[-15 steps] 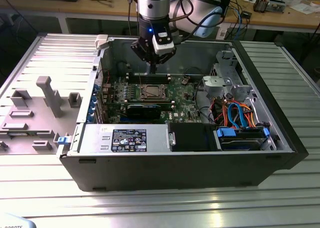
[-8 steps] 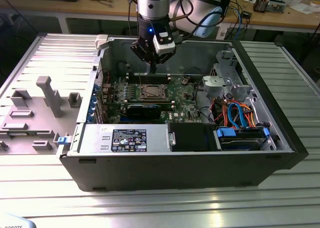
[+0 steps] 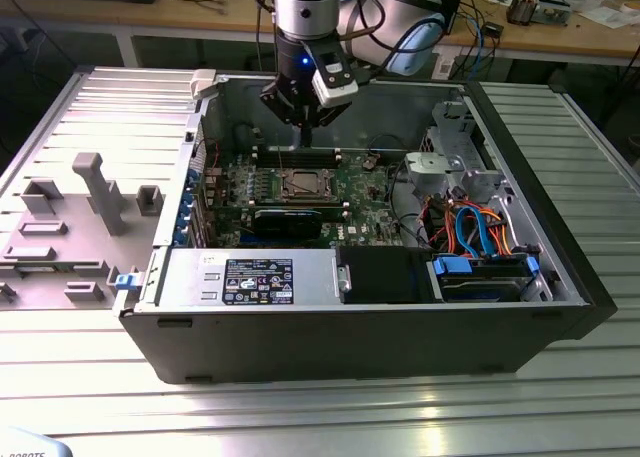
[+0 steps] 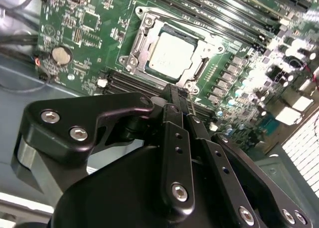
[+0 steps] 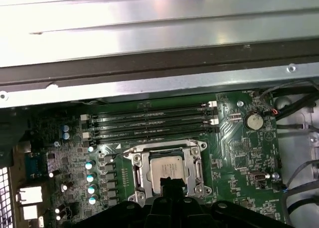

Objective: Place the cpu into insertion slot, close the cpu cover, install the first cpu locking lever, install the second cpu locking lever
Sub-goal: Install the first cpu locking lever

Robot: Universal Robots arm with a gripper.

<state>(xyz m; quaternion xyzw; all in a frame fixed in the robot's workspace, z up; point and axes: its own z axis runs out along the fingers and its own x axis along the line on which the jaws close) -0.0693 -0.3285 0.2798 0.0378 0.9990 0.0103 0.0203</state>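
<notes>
The cpu point(image 4: 171, 53) point(image 5: 167, 168) point(image 3: 298, 185), a flat square chip with a dull silver top, lies in the insertion slot point(image 4: 133, 58) on the green board. The cpu cover point(image 4: 202, 68) point(image 5: 195, 170), a thin silvery frame, lies flat around the chip. A thin wire lever point(image 4: 179, 26) runs along one side of the socket. My gripper point(image 3: 305, 135) point(image 4: 175, 91) point(image 5: 167, 182) hangs above the socket, inside the open computer case. Its black fingers are shut together and hold nothing. They hide the chip's near edge in the first wrist view.
Long memory slots point(image 5: 149, 120) run beside the socket. A black card with a green stripe point(image 3: 285, 220) stands close by, with a drive cage point(image 3: 450, 162) and coloured cables point(image 3: 470, 227) toward the exterior view's right. The case walls point(image 3: 330, 342) ring the board. A grey fixture point(image 3: 90, 192) stands outside.
</notes>
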